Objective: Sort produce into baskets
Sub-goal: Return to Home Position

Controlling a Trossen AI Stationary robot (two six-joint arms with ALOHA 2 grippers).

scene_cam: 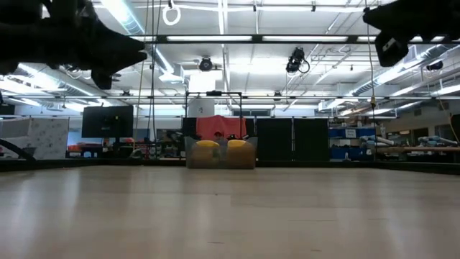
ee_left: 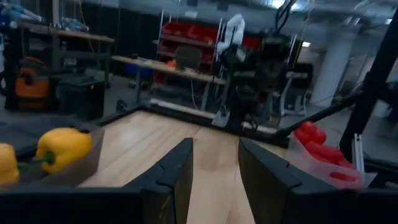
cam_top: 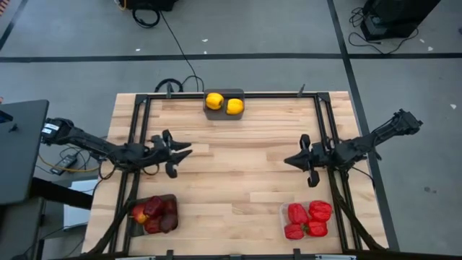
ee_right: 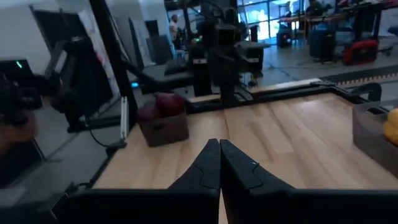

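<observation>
Two yellow fruits (cam_top: 224, 104) lie in a dark grey basket (cam_top: 224, 114) at the table's far edge; they also show in the low view (scene_cam: 220, 147). Dark maroon and red-orange fruits (cam_top: 155, 213) fill a dark basket (cam_top: 172, 197) at the near left. Red peppers (cam_top: 308, 219) fill a clear basket (cam_top: 284, 212) at the near right. My left gripper (cam_top: 186, 149) hovers open and empty over the table's left middle. My right gripper (cam_top: 289, 160) hovers shut and empty over the right middle.
A black frame (cam_top: 231, 94) runs round the table's far, left and right sides. Bare wood lies between the two grippers and the three baskets. Cables (cam_top: 180, 81) hang off the far edge.
</observation>
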